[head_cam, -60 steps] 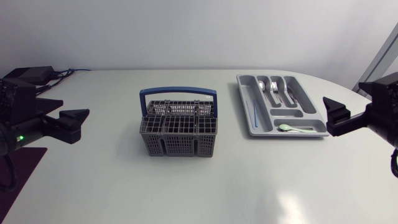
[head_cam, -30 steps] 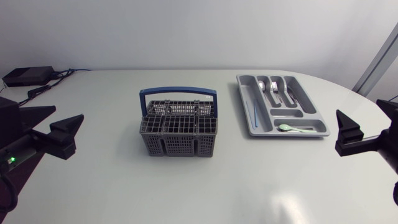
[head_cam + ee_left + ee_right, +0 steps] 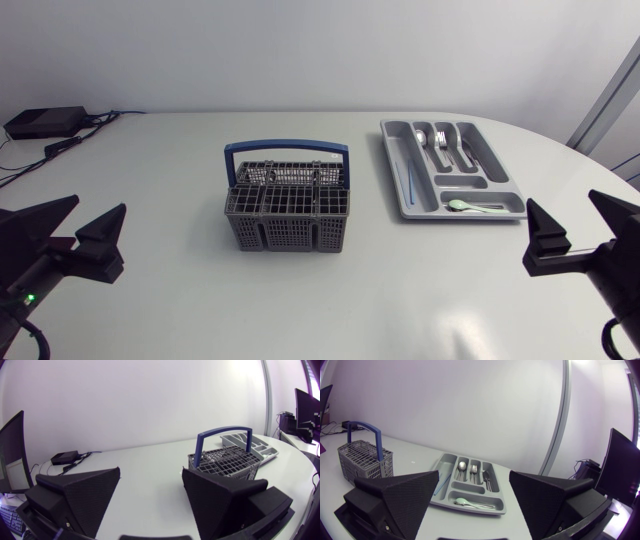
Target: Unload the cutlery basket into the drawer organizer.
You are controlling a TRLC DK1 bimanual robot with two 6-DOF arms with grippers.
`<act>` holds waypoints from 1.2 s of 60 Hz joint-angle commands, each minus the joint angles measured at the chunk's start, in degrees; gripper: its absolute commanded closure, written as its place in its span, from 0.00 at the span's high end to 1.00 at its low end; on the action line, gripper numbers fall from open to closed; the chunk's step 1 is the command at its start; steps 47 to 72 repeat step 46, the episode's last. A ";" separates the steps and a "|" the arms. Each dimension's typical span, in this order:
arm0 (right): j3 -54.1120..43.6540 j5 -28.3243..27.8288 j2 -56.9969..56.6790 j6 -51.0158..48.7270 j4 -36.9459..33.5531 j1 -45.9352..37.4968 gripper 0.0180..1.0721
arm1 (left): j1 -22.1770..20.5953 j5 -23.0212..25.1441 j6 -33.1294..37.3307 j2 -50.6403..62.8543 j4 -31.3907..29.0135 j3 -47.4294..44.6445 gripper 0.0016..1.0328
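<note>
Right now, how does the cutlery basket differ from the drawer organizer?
The cutlery basket is tall, dark grey mesh with a blue handle; the drawer organizer is flat, light grey and solid. The drawer organizer holds cutlery; none shows in the cutlery basket. Both stand on the table.

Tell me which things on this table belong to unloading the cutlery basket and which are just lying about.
For the job: cutlery basket; drawer organizer; cutlery lying in the organizer; left gripper and right gripper, both open and empty.
Lying about: black box and its cables at the table's far corner on my left.
</note>
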 commanded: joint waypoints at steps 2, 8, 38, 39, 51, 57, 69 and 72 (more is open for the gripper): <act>-2.88 0.89 -2.49 3.97 0.02 1.26 0.96 | -0.43 -1.07 -2.84 -3.09 1.51 -3.57 0.96; -4.70 1.39 -4.76 6.01 -0.04 2.27 0.96 | -0.56 -2.10 -4.07 -5.90 2.53 -6.01 0.96; -10.28 2.92 -11.77 12.29 -0.23 5.39 0.96 | -0.99 -5.30 -7.86 -14.55 5.67 -13.56 0.96; -10.28 2.92 -11.77 12.29 -0.23 5.39 0.96 | -0.99 -5.30 -7.86 -14.55 5.67 -13.56 0.96; -10.28 2.92 -11.77 12.29 -0.23 5.39 0.96 | -0.99 -5.30 -7.86 -14.55 5.67 -13.56 0.96; -10.28 2.92 -11.77 12.29 -0.23 5.39 0.96 | -0.99 -5.30 -7.86 -14.55 5.67 -13.56 0.96; -10.28 2.92 -11.77 12.29 -0.23 5.39 0.96 | -0.99 -5.30 -7.86 -14.55 5.67 -13.56 0.96; -10.28 2.92 -11.77 12.29 -0.23 5.39 0.96 | -0.99 -5.30 -7.86 -14.55 5.67 -13.56 0.96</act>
